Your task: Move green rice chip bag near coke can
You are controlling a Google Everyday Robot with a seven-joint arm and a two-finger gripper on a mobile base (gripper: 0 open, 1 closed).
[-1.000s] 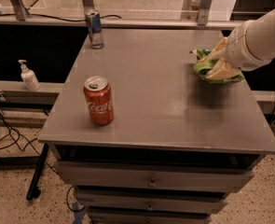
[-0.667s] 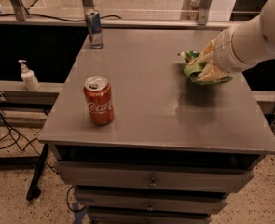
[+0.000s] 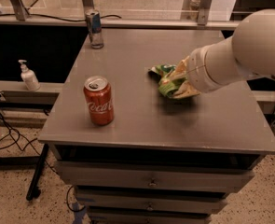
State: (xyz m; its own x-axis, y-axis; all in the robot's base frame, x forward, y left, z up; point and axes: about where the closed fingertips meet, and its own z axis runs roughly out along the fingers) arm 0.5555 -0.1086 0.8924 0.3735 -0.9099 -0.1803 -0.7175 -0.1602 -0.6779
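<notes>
Red can, green bag and pale hand on a grey counter

The coke can point(image 3: 99, 101) is red with white script and a silver top; the green rice chip bag point(image 3: 165, 87) is bright green with white and orange-beige touches. It sits in the cream-beige hand point(image 3: 174, 84), which is over the counter's right middle, fingers point(image 3: 176, 73) closed around the bag, on a glossy white arm point(image 3: 249, 50). The counter point(image 3: 141, 120) is plain matte grey, with grey drawer fronts point(image 3: 151, 178) below. At the back stands a blue-and-silver can point(image 3: 94, 28). A white pump bottle point(image 3: 29, 76) is at the left, above black cables point(image 3: 2, 134) and a beige floor point(image 3: 11, 204) speckled dark.
</notes>
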